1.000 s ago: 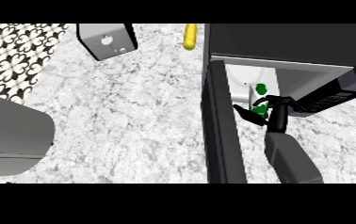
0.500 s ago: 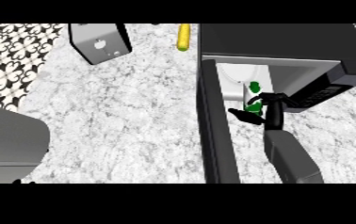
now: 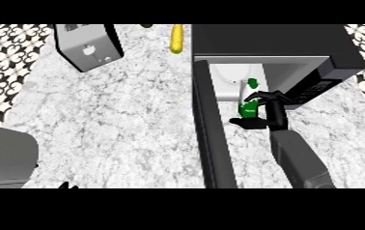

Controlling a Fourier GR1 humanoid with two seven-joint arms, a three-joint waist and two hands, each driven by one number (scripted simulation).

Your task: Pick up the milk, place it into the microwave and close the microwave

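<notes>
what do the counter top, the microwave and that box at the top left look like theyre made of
Counter top: looks like polished stone, marble or granite, white with grey mottling.
Microwave: dark matte casing, painted metal or plastic; its open door is equally dark.
Box: grey with a brushed-steel look, possibly a toaster.

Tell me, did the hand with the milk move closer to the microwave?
Cannot tell. The whole view shifted, and the right hand holding the milk sits about the same against the microwave opening.
</notes>
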